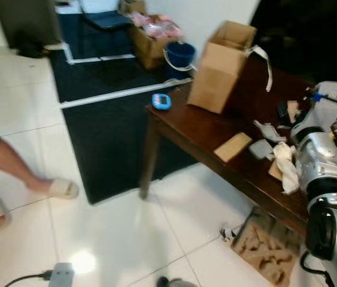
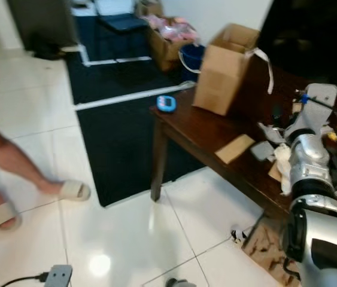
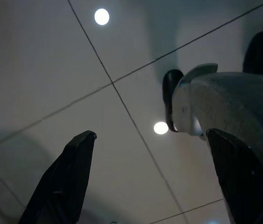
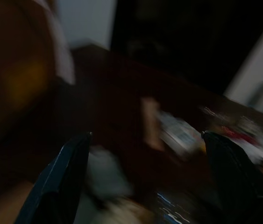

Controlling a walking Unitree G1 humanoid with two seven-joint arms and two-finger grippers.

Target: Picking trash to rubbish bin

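At right of frame, our right gripper [image 4: 145, 177] hangs spread over the table [image 1: 198, 128]. The crumpled white trash [image 1: 286, 166], probably tissue, lies just below it, long axis running toward the table's near edge.

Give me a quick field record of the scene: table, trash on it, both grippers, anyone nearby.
surface: dark brown wooden table
box: open brown cardboard box, upright on the table's far side
trash: crumpled white tissue near the table's front edge; flat brown cardboard piece beside it
other: small blue gadget at the table corner
right gripper: open, over the cluttered table
left gripper: open, idle above the white tiled floor
person: legs in beige slippers on the robot's left
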